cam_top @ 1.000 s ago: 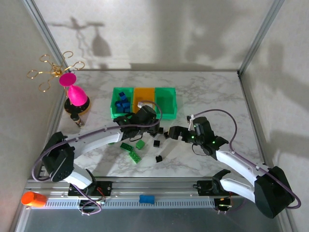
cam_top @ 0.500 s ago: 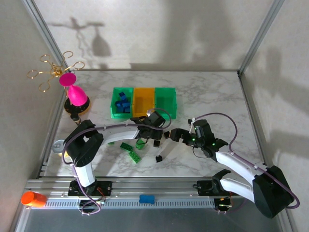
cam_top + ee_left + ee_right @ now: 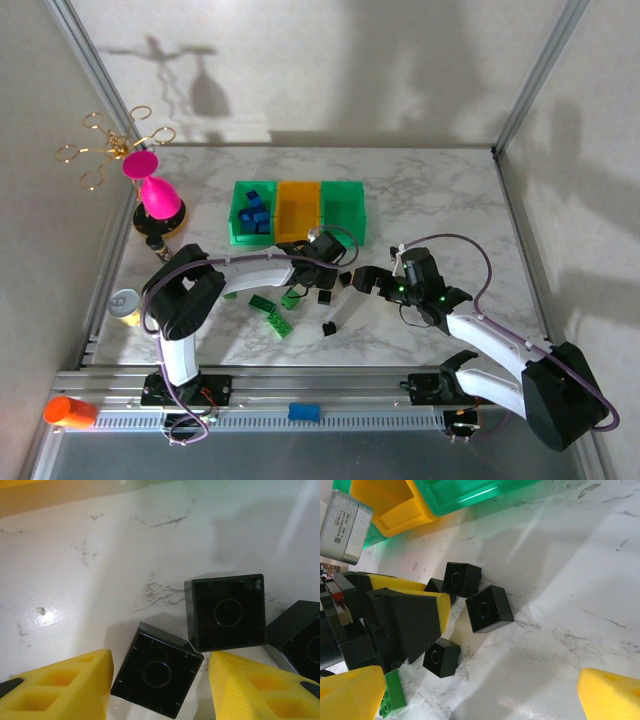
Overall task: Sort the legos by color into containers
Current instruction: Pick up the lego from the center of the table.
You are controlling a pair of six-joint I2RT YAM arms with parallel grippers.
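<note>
- At the left, three joined bins are set in a row: a green bin [image 3: 234, 214] with the blue bricks [image 3: 255, 212] in it, an orange bin [image 3: 297, 200], then a second green bin [image 3: 343, 205]
- Green bricks [image 3: 272, 312] are scattered on the table [image 3: 420, 190], nearer than the bins and just left of the black ones
- The left gripper [image 3: 159, 690] is lowered over one black brick [image 3: 156, 665], which lies on the table hollow side up, directly between the yellow fingers [image 3: 60, 685]
- These fingers are drawn in to about the brick's width; the left one looks to be at the brick's corner and the right one just beside it, and whether the brick is actually pinched cannot be told
- The brick is square, so no long axis is offered; it is turned slightly cornerwise to the fingers and may be expected to twist as it is squeezed
- A second black brick [image 3: 229, 612] is touching its far right corner, just beyond the right finger
- Further right, the right gripper [image 3: 480, 695] is held wide open with nothing in it; black bricks lie ahead of it, but the left arm is judged the nearer
</note>
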